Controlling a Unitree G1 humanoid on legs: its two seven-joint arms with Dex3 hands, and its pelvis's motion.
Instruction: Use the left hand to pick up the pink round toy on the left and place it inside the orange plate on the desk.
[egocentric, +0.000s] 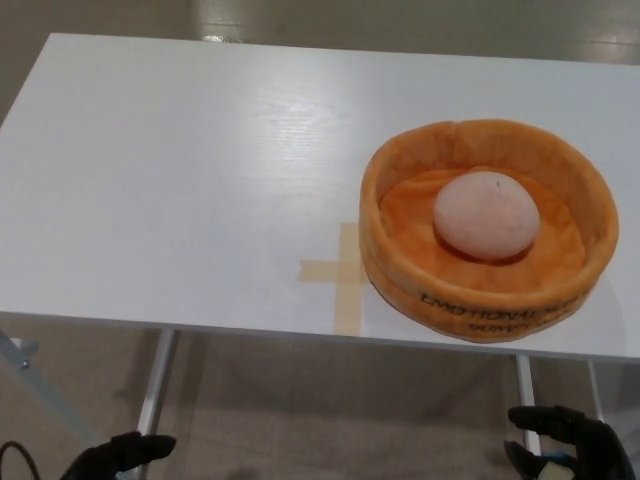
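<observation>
Toy: pink round toy (486, 215), pale pink, soft and dome-shaped like a bun, faintly mottled on top, sitting roughly in the middle of the plate's floor, a touch toward the far side.
Plate: orange plate (398, 262), plush, round, thick padded wall all the way around, black lettering on the near wall reading upright, seam notch at the far rim; parked on the right half of the surface, near wall close to the front edge.
Surface: white surface (190, 170), wood-grain sheen, pale metal legs visible underneath.
Tape: tan tape cross (342, 275) stuck flat near the front edge, right arm of the cross tucked against the plate's left wall.
Left hand: left hand (118, 456) down at the bottom-left corner, below the front edge and well apart from the plate; only a dark knuckle lump and one stubby fingertip showing, mostly cropped, so can't tell whether open or closed; nothing visibly in it.
Right hand: right hand (566, 440) at the bottom-right corner, also below the front edge; black fingers curled loosely forward with a gap between them, holding nothing, small pale patch on the palm side.
Count: one toy, one plate, one tape cross, two hands.
Floor: beige floor (340, 420) under the legs.
</observation>
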